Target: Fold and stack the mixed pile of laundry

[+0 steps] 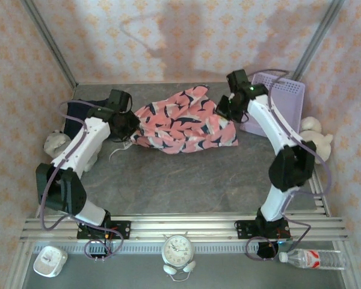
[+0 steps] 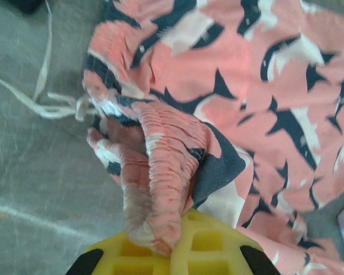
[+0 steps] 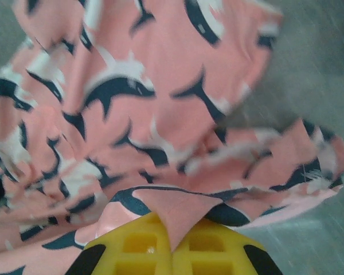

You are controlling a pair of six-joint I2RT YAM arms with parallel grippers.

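The salmon-pink garment with the navy and white sea-animal print (image 1: 183, 123) lies spread in the middle of the table, stretched between both arms. My left gripper (image 1: 131, 125) is at its left end. In the left wrist view that gripper (image 2: 172, 243) is shut on the gathered elastic waistband (image 2: 160, 172), which bunches up between the yellow fingers. My right gripper (image 1: 224, 108) is at the garment's right end. In the right wrist view it (image 3: 173, 243) is shut on a pointed fold of the pink fabric (image 3: 183, 215). The plain navy garment (image 1: 78, 111) lies at the far left, partly behind the left arm.
A lavender basket (image 1: 283, 99) stands at the back right, just beyond the right gripper. Plush toys sit at the left edge (image 1: 55, 143) and the right edge (image 1: 316, 138). A white drawstring (image 2: 40, 97) trails on the grey table. A clock (image 1: 178, 250) and a bottle (image 1: 310, 259) lie in front of the rail.
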